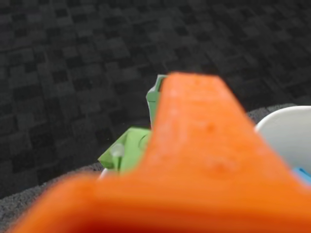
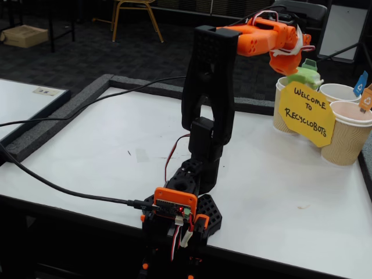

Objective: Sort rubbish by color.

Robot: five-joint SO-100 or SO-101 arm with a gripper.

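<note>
Orange and blurry, the end effector [image 1: 160, 145] fills the wrist view, open beside one light green lump [image 1: 127, 148] of rubbish. From the fixed view the arm base [image 2: 177, 215] is clamped at the near edge of the table [image 2: 93, 151], and the arm reaches to the far right corner. The green lump sits on the leftmost of three paper cups [image 2: 282, 110]. One yellow sign [image 2: 306, 113] leans on the cups.
</note>
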